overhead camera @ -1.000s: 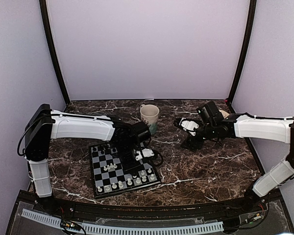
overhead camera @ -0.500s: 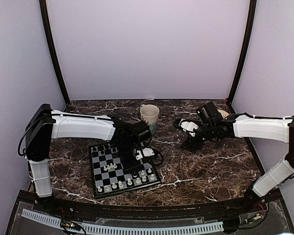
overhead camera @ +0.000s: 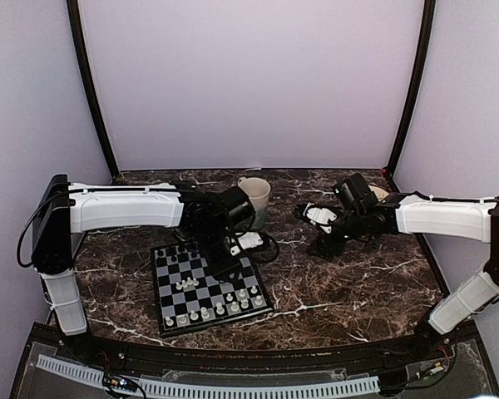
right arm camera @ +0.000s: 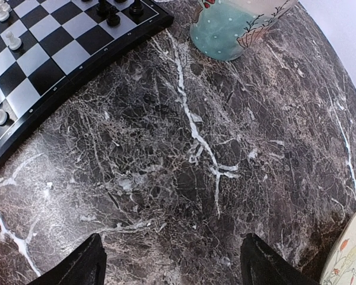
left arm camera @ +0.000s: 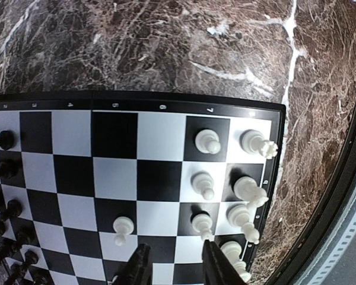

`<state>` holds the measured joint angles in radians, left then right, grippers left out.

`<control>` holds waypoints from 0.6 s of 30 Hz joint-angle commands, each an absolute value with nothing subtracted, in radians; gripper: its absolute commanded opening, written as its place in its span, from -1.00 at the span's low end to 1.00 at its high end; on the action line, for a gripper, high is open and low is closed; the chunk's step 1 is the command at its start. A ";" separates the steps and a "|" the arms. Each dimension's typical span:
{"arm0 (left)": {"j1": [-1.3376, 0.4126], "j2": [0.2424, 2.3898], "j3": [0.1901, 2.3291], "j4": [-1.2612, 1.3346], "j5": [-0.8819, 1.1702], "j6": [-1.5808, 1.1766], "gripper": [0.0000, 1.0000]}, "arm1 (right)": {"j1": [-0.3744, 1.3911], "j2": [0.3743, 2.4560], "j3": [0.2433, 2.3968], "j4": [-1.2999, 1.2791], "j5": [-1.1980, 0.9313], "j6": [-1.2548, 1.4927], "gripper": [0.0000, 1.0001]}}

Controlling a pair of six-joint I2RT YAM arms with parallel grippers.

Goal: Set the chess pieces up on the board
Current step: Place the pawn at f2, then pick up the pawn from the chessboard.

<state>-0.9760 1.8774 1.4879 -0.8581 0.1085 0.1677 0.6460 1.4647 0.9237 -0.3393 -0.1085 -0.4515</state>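
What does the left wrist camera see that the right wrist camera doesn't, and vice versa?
Only the left wrist view: the black left pincer, slightly open, and the grey ridged strip past the table's edge. Only the right wrist view: the teal dotted ceramic mug, a cream painted object in the corner, and the wide-open black right pincer. Both: the black-bordered checkered chessboard, small white chess pieces, small black chess pieces, and the dark white-veined marble tabletop.

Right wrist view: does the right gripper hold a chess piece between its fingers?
No, the right gripper is open above the marble tabletop, and nothing is between its jaws.
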 commanded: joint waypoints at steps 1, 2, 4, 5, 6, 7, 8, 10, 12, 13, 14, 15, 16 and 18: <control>-0.923 1.849 1.477 -0.840 0.038 0.108 -0.34 | 0.643 1.475 0.954 -0.332 -0.116 -0.458 0.56; -0.913 1.851 1.474 -0.834 0.039 0.101 -0.33 | 0.644 1.474 0.953 -0.332 -0.117 -0.457 0.56; -0.896 1.855 1.466 -0.818 0.041 0.079 -0.31 | 0.644 1.475 0.953 -0.332 -0.116 -0.457 0.56; -0.889 1.858 1.463 -0.812 0.049 0.074 -0.30 | 0.643 1.476 0.953 -0.332 -0.116 -0.459 0.56; -0.882 1.862 1.460 -0.807 0.058 0.071 -0.30 | 0.643 1.477 0.953 -0.333 -0.117 -0.459 0.56; -0.876 1.868 1.458 -0.807 0.064 0.069 -0.29 | 0.643 1.477 0.953 -0.334 -0.117 -0.460 0.56; -0.873 1.873 1.456 -0.807 0.066 0.070 -0.29 | 0.643 1.478 0.953 -0.334 -0.117 -0.459 0.55; -0.868 1.883 1.450 -0.802 0.078 0.075 -0.26 | 0.643 1.479 0.954 -0.334 -0.117 -0.460 0.55; -0.868 1.893 1.441 -0.794 0.090 0.078 -0.26 | 0.643 1.482 0.953 -0.335 -0.116 -0.461 0.55; -0.868 1.900 1.436 -0.791 0.093 0.078 -0.25 | 0.644 1.483 0.954 -0.336 -0.116 -0.460 0.56; -0.868 1.904 1.434 -0.789 0.097 0.080 -0.25 | 0.643 1.484 0.954 -0.336 -0.117 -0.462 0.56; -0.868 1.911 1.432 -0.787 0.100 0.082 -0.25 | 0.643 1.486 0.954 -0.336 -0.117 -0.462 0.55; -0.868 1.916 1.430 -0.786 0.102 0.083 -0.25 | 0.644 1.487 0.954 -0.337 -0.118 -0.460 0.55; -0.868 1.925 1.428 -0.783 0.102 0.084 -0.25 | 0.643 1.491 0.956 -0.336 -0.119 -0.460 0.55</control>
